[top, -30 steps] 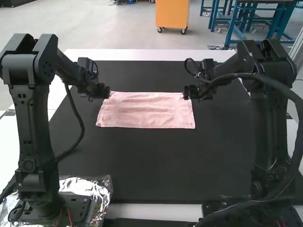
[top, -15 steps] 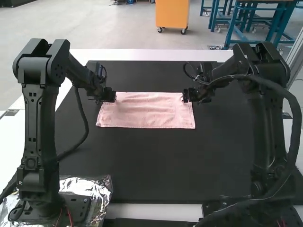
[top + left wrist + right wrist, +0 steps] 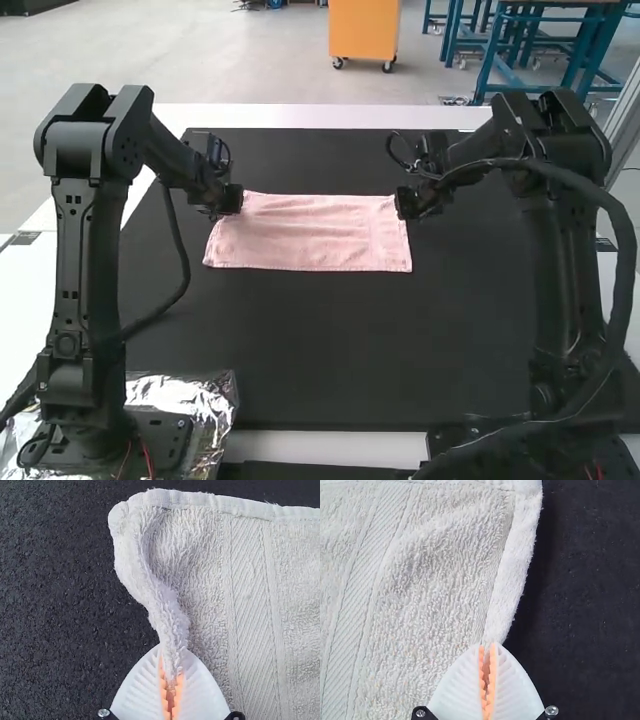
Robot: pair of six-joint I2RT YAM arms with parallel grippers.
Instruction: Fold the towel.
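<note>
The pink towel point(image 3: 310, 235) lies as a wide, flat rectangle on the black mat, its ends slightly rumpled. At its far left corner region is my left gripper point(image 3: 236, 200); at the far right one is my right gripper point(image 3: 403, 204). In the left wrist view the left gripper point(image 3: 171, 680) is shut on a pinched ridge of the towel's side edge, and the towel point(image 3: 200, 565) looks pale. The right gripper point(image 3: 487, 652) is shut on the hemmed side edge of the towel point(image 3: 435, 580), holding it at the fingertips. Whether the towel is folded cannot be told.
The black mat point(image 3: 320, 350) spreads around the towel on a white table point(image 3: 300, 116). Crumpled foil point(image 3: 215, 400) lies by the left arm's base. Cables hang beside both arms.
My left gripper has moved to the right, over the towel's left end. My right gripper has shifted slightly down in the high view. The towel's near edge has barely moved.
</note>
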